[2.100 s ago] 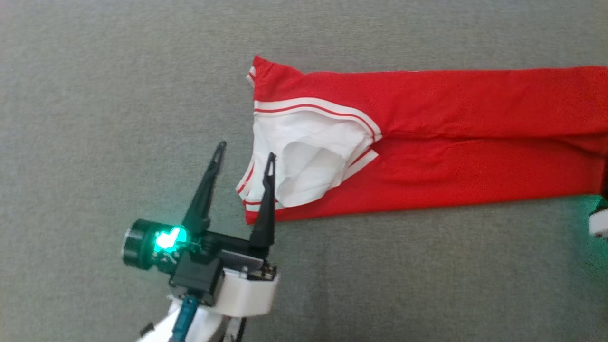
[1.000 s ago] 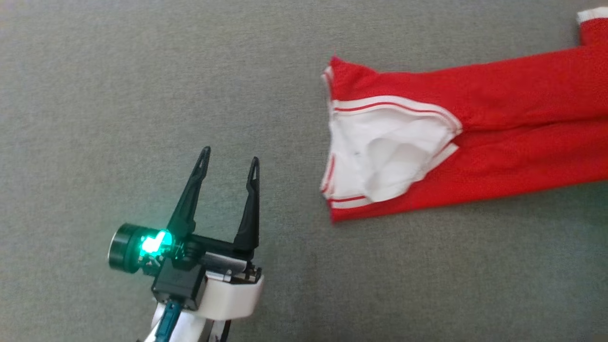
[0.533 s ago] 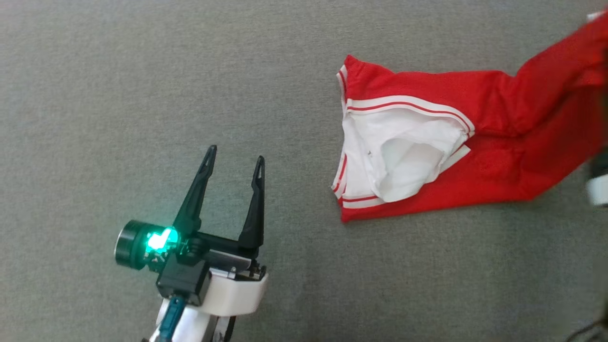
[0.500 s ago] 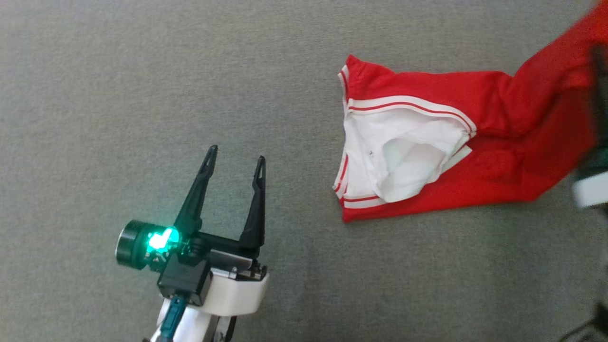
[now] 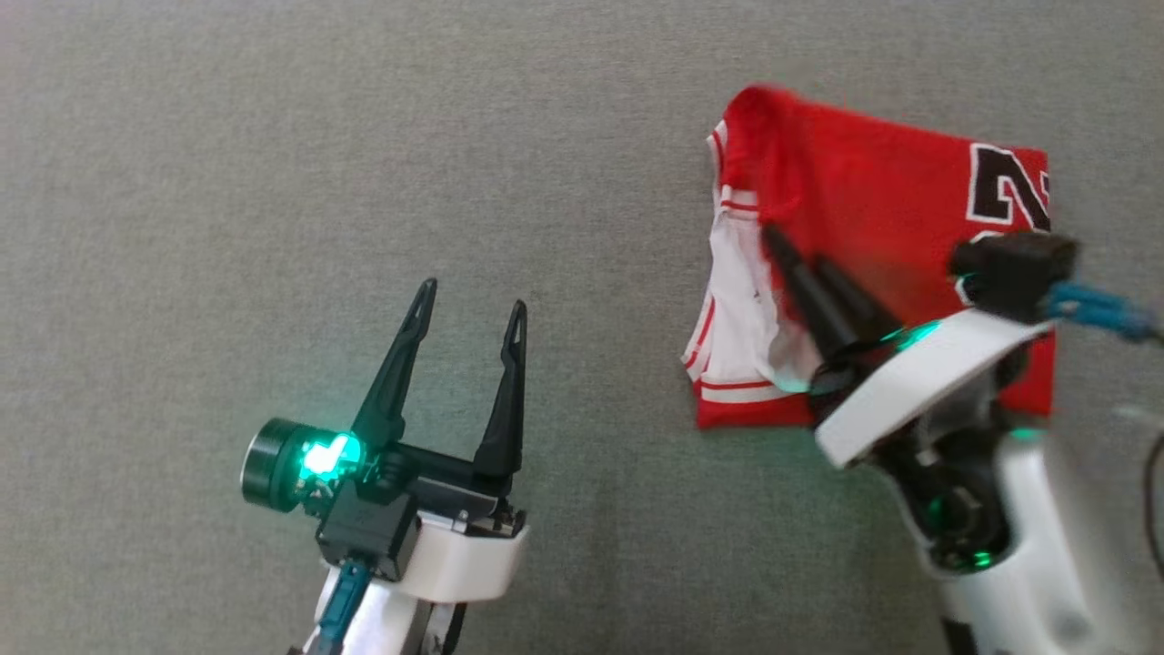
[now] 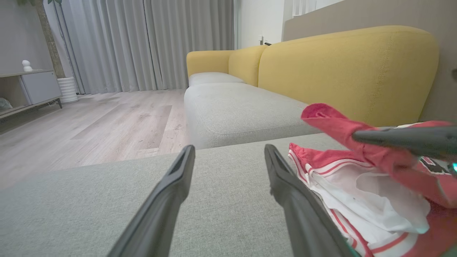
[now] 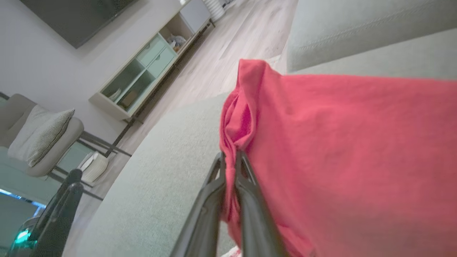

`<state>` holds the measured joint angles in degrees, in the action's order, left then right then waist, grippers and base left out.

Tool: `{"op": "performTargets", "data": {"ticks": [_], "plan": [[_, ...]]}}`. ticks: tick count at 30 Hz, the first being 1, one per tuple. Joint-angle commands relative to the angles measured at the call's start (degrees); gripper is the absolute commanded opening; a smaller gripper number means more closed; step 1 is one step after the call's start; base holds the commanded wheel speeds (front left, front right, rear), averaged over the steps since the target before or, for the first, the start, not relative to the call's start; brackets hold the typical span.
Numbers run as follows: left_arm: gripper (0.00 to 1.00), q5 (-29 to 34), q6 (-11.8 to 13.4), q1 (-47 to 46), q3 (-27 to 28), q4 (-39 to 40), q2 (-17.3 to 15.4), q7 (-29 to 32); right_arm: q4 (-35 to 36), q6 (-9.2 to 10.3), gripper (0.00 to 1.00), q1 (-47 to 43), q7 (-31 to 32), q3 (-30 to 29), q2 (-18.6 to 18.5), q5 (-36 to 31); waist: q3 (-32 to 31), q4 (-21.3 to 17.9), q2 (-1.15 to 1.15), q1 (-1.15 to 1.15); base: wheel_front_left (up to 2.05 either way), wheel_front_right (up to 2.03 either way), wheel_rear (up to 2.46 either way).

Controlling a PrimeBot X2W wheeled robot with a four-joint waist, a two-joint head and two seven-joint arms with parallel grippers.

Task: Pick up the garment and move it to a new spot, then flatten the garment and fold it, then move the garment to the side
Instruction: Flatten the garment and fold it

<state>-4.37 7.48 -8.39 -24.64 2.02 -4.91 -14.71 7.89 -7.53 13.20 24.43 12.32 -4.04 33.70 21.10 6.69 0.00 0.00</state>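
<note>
Since the earlier frame, the right gripper [image 5: 793,250] has carried the far end of the red jersey [image 5: 873,182] over its collar end. The gripper is clenched on a bunched fabric edge. The left gripper [image 5: 473,298] is released, well apart from the jersey, above the sofa cushion [image 5: 273,136]. Risk: releasing the bunched edge would likely leave a skewed fold; pulling further could drag the lower layer.

Looks like a living room in a home. Has a sofa [image 6: 342,67] with a yellow back and grey seat, long grey curtains [image 6: 142,43], a wooden floor [image 6: 107,121] and a low cabinet [image 7: 157,57] with drawers along the wall. Also shows a dark screen [image 7: 75,18] on that wall and an armchair [image 7: 16,107] with a striped cushion [image 7: 39,137].
</note>
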Motion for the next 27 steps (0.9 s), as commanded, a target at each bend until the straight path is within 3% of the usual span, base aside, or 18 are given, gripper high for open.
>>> {"op": "performTargets", "data": {"ticks": [1, 2, 3, 4, 9, 15, 22, 27], "plan": [[1.0, 0.6, -0.2, -0.4, 1.9, 1.5, 0.2, -0.3, 1.2, 0.04, 0.15, 0.0, -0.9, 2.1, 1.0, -0.5, 0.1, 0.3, 0.0, 0.0, 0.0, 0.0, 0.0], [1.0, 0.7, -0.3, -0.4, 1.9, 1.4, 0.3, -0.3, 0.1, 0.04, 0.4, 0.1, -1.6, 2.9, 1.1, -0.8, 0.1, 0.5, 0.0, 0.0, 0.0, 0.0, 0.0], [1.0, 0.7, -0.4, -0.4, 1.9, 1.3, 0.4, -0.3, -0.9, 0.04, 0.85, 0.2, -2.2, 3.6, 1.1, -1.0, 0.1, 0.7, 0.0, 0.0, 0.0, 0.0, 0.0], [1.0, 0.7, -0.5, -0.5, 1.9, 1.2, 0.6, -0.3, -1.7, 0.04, 1.0, 0.3, -2.9, 4.2, 1.1, -0.8, 0.1, 0.9, 0.0, 0.0, 0.0, 0.0, 0.0], [1.0, 0.7, -0.8, -0.2, 2.0, 0.9, 1.0, -0.3, -2.9, 0.04, 1.0, 0.7, -5.9, 5.8, 1.1, -0.7, -0.6, 1.8, 0.0, 0.0, 0.0, 0.0, 0.0], [1.0, 0.7, -1.0, 1.1, 3.0, 0.3, 1.2, -0.3, 0.7, 0.04, 1.0, -0.7, -11.4, 2.0, -0.7, -4.4, -3.5, 1.6, 0.0, 0.0, 0.0, 0.0, 0.0], [1.0, -0.2, -0.7, 3.7, 5.1, 0.2, 1.5, -0.3, 1.0, 0.04, 1.0, -5.8, -24.6, -4.8, -4.8, -6.5, -9.2, 0.8, 0.0, 0.0, 0.0, 0.0, 0.0], [1.0, -1.4, -0.7, 6.7, 6.7, -0.2, 1.6, -0.3, -3.8, 0.04, 1.0, -11.0, -34.4, -4.4, -7.4, -9.5, -13.9, 0.4, 0.0, 0.0, 0.0, 0.0, 0.0]]}}
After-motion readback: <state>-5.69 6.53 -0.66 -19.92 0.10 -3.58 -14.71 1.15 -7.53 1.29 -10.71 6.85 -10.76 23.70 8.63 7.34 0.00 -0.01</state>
